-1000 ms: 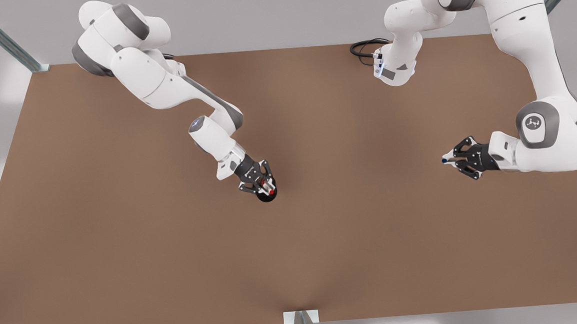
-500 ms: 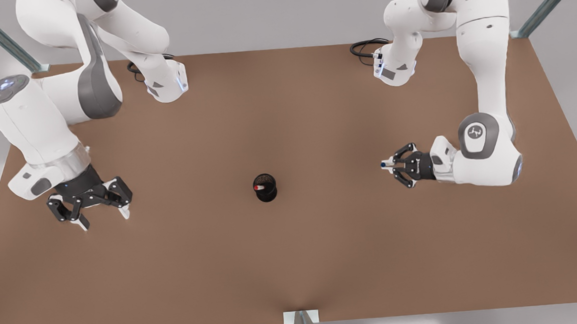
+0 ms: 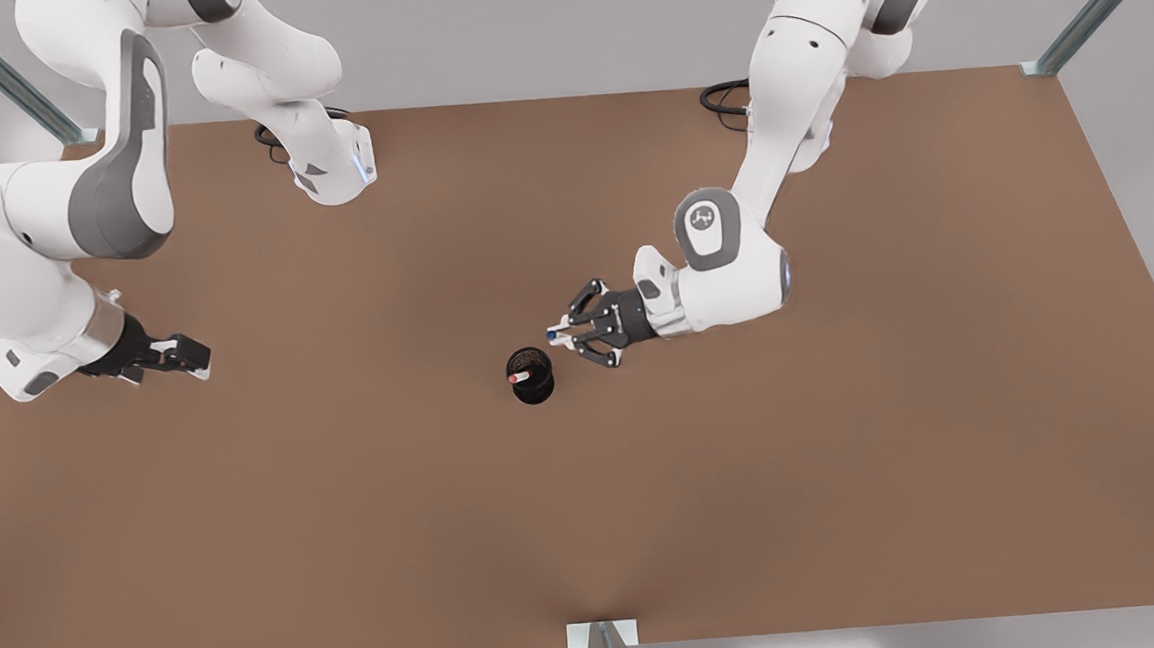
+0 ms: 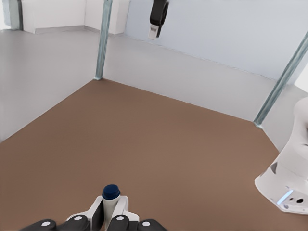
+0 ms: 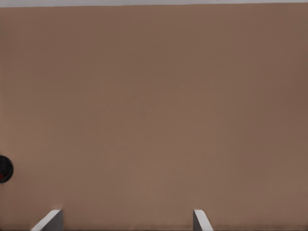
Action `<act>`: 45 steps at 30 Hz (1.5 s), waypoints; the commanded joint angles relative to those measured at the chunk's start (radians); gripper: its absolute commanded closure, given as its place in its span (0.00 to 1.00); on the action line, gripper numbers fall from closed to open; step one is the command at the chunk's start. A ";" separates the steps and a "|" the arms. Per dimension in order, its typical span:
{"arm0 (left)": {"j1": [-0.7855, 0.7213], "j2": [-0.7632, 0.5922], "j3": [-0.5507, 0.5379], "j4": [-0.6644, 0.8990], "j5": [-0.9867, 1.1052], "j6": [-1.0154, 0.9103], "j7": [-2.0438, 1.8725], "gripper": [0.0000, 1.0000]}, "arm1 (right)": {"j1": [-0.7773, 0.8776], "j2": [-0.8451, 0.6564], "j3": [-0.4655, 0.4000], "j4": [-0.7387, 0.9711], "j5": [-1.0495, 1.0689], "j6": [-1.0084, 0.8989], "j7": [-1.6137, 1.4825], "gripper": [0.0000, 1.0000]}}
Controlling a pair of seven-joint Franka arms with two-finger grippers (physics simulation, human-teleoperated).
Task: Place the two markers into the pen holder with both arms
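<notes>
Inside the pen holder (image 3: 531,376) the red marker (image 3: 517,377) already stands. My left gripper (image 3: 560,336), clamped on the blue marker (image 4: 111,193), hovers just beside the holder; my right gripper (image 3: 178,356) waits well apart, fingers (image 5: 199,219) spread.

Left gripper (image 3: 560,336) jaws clamped; right gripper (image 3: 201,364) spread wide.
</notes>
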 commanded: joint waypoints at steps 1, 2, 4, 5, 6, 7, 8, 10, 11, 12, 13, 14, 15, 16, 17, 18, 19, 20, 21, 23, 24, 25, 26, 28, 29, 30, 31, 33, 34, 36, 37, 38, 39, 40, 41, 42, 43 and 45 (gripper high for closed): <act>-0.049 0.017 0.000 0.017 -0.062 0.358 -0.240 0.79 | 0.009 -0.002 0.004 0.004 0.007 -0.033 -0.044 0.00; -0.082 0.045 0.000 0.049 -0.062 0.414 -0.282 0.79 | 0.013 -0.008 0.010 0.006 0.002 -0.039 -0.036 0.00; -0.120 0.065 0.000 0.054 -0.062 0.483 -0.305 0.79 | 0.016 -0.005 0.017 0.026 0.002 -0.039 -0.044 0.00; -0.122 0.069 0.000 0.054 -0.062 0.487 -0.306 0.79 | 0.016 -0.005 0.030 0.027 0.001 -0.040 -0.039 0.00; -0.129 0.075 0.000 0.054 -0.060 0.489 -0.305 0.79 | 0.016 -0.005 0.030 0.027 0.001 -0.040 -0.039 0.00; -0.129 0.080 0.000 0.054 -0.060 0.489 -0.305 0.79 | 0.016 -0.005 0.031 0.027 0.001 -0.040 -0.036 0.00; -0.129 0.080 0.000 0.054 -0.057 0.487 -0.300 0.79 | 0.016 -0.005 0.039 0.029 0.001 -0.040 -0.038 0.00; -0.129 0.089 0.002 0.057 -0.057 0.489 -0.299 0.79 | 0.015 -0.005 0.037 0.029 -0.001 -0.040 -0.045 0.00; -0.129 0.094 0.002 0.063 -0.057 0.489 -0.299 0.79 | 0.013 -0.003 0.037 0.030 -0.002 -0.039 -0.048 0.00; -0.131 0.106 0.002 0.078 -0.059 0.489 -0.299 0.79 | 0.016 -0.003 0.037 0.030 -0.002 -0.039 -0.048 0.00; -0.137 0.115 0.002 0.084 -0.059 0.494 -0.299 0.79 | 0.015 -0.003 0.037 0.030 -0.001 -0.039 -0.048 0.00; -0.142 0.126 0.002 0.098 -0.059 0.498 -0.300 0.79 | 0.015 -0.003 0.037 0.030 -0.001 -0.039 -0.048 0.00; -0.149 0.137 0.000 0.112 -0.059 0.509 -0.300 0.79 | 0.015 -0.003 0.037 0.030 -0.001 -0.039 -0.048 0.00; -0.155 0.146 0.002 0.115 -0.059 0.510 -0.302 0.79 | 0.015 -0.003 0.036 0.030 -0.001 -0.039 -0.048 0.00; -0.158 0.144 0.002 0.115 -0.059 0.510 -0.305 0.79 | 0.013 -0.003 0.036 0.030 -0.001 -0.039 -0.048 0.00; -0.174 0.146 0.000 0.110 -0.060 0.520 -0.314 0.79 | 0.013 -0.003 0.036 0.030 -0.001 -0.039 -0.048 0.00; -0.200 0.146 0.000 0.107 -0.060 0.567 -0.319 0.79 | 0.013 -0.003 0.036 0.030 -0.001 -0.040 -0.048 0.00; -0.204 0.146 0.000 0.107 -0.060 0.572 -0.331 0.79 | 0.013 -0.003 0.036 0.030 -0.001 -0.040 -0.048 0.00; -0.212 0.146 0.000 0.107 -0.059 0.575 -0.335 0.79 | 0.013 -0.005 0.036 0.030 0.001 -0.040 -0.048 0.00; -0.215 0.152 0.000 0.106 -0.059 0.581 -0.335 0.79 | 0.013 -0.005 0.036 0.030 -0.001 -0.042 -0.048 0.00; -0.215 0.157 0.000 0.106 -0.059 0.582 -0.334 0.79 | 0.013 -0.005 0.036 0.030 -0.001 -0.042 -0.048 0.00; -0.220 0.160 0.000 0.106 -0.059 0.590 -0.334 0.79 | 0.013 -0.005 0.036 0.030 -0.001 -0.042 -0.048 0.00; -0.227 0.172 0.000 0.107 -0.060 0.599 -0.332 0.79 | 0.015 -0.005 0.037 0.030 0.001 -0.042 -0.047 0.00; -0.227 0.193 0.002 0.112 -0.060 0.604 -0.332 0.79 | 0.015 -0.005 0.037 0.030 0.001 -0.043 -0.047 0.00; -0.227 0.204 0.002 0.114 -0.060 0.615 -0.331 0.79 | 0.015 -0.005 0.036 0.030 0.001 -0.043 -0.047 0.00; -0.227 0.207 0.002 0.114 -0.060 0.616 -0.329 0.79 | 0.015 -0.005 0.036 0.030 0.001 -0.043 -0.047 0.00; -0.227 0.207 0.002 0.114 -0.057 0.616 -0.328 0.79 | 0.013 -0.005 0.036 0.030 0.001 -0.043 -0.048 0.00; -0.224 0.207 0.003 0.110 -0.054 0.616 -0.325 0.79 | 0.013 -0.006 0.036 0.030 0.001 -0.045 -0.048 0.00; -0.223 0.207 0.003 0.109 -0.054 0.616 -0.325 0.79 | 0.009 -0.006 0.036 0.030 0.001 -0.045 -0.051 0.00; -0.224 0.207 0.003 0.109 -0.052 0.616 -0.325 0.79 | 0.009 -0.008 0.037 0.029 0.001 -0.046 -0.051 0.00; -0.224 0.209 0.003 0.109 -0.054 0.616 -0.323 0.79 | 0.007 -0.008 0.036 0.029 0.001 -0.057 -0.053 0.00; -0.226 0.218 0.003 0.110 -0.056 0.616 -0.319 0.79 | 0.006 -0.008 0.034 0.029 0.001 -0.057 -0.053 0.00; -0.229 0.229 0.003 0.112 -0.057 0.624 -0.317 0.79 | 0.006 -0.006 0.036 0.029 0.001 -0.059 -0.055 0.00; -0.234 0.232 0.003 0.112 -0.057 0.629 -0.317 0.79 | 0.006 -0.006 0.034 0.029 0.001 -0.059 -0.055 0.00; -0.235 0.238 0.003 0.112 -0.059 0.629 -0.317 0.79 | 0.006 -0.008 0.034 0.029 0.001 -0.059 -0.055 0.00; -0.235 0.239 0.003 0.112 -0.059 0.629 -0.317 0.79 | 0.004 -0.008 0.034 0.029 0.001 -0.059 -0.056 0.00; -0.235 0.246 0.003 0.112 -0.059 0.630 -0.317 0.79 | 0.004 -0.006 0.034 0.029 0.001 -0.059 -0.064 0.00; -0.235 0.250 0.003 0.112 -0.059 0.630 -0.317 0.79 | 0.002 -0.006 0.034 0.029 0.001 -0.059 -0.071 0.00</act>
